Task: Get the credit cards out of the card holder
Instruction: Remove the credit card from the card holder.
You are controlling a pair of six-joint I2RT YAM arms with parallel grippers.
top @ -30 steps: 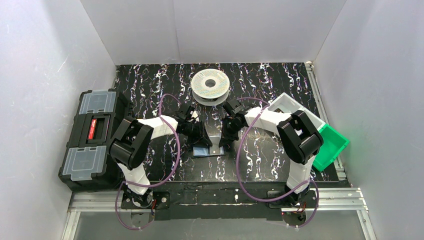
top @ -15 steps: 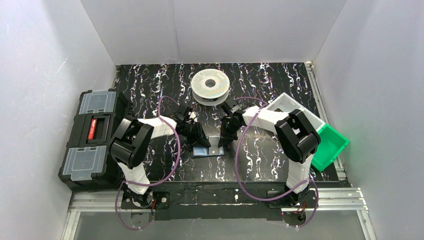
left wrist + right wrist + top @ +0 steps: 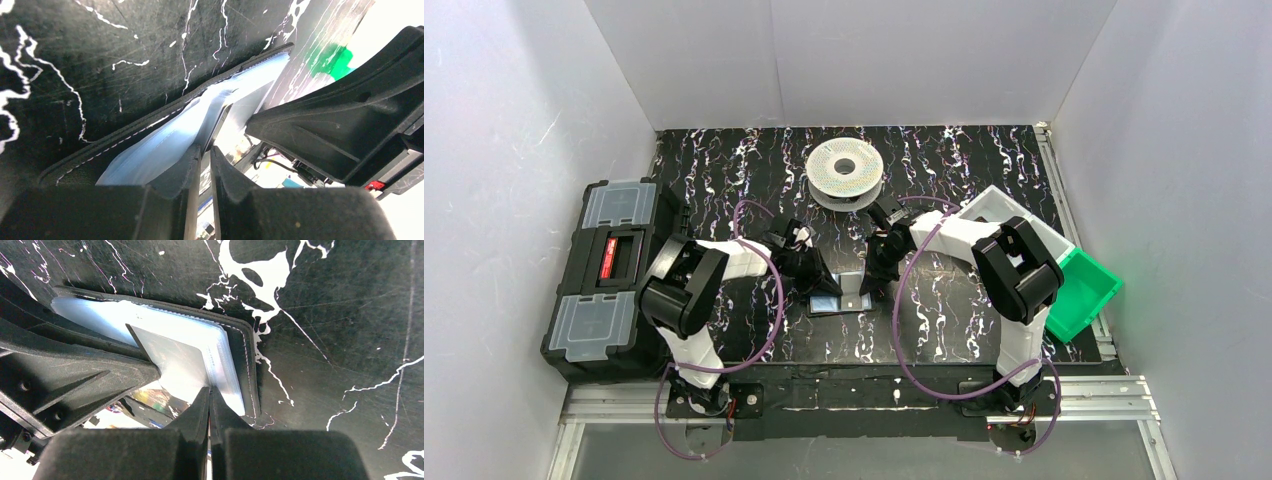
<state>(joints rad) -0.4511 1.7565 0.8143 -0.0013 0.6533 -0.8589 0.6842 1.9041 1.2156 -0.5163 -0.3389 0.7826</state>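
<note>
Here the card holder point(image 3: 839, 298) lies opened flat on the black marbled table point(image 3: 724, 170), midway between the two arms, with its long axis running left to right across them. Both arms are equally near. The left gripper point(image 3: 826, 288) comes down on the holder's left half and the right gripper point(image 3: 864, 290) on its right end, and the two sets of tips stand just beside each other.

In the left wrist view, the left gripper point(image 3: 205, 149) has its fingers almost together with a thin slit between them. Its tips are set at the edge of the bluish clear sleeves point(image 3: 165, 142); I cannot tell whether they nip a leaf. In the right wrist view, the right gripper point(image 3: 209, 390) is pressed fully together, its point at the sleeve edge by the stitched black rim point(image 3: 247, 360).

A grey credit card shows in the middle of the holder; my guess is it sits inside the sleeves, so a pull would run along the holder's long axis.

A filament spool point(image 3: 844, 172) sits well behind. A black toolbox point(image 3: 609, 280) lies to the left and a green bin point(image 3: 1089, 290) to the right, both well apart
</note>
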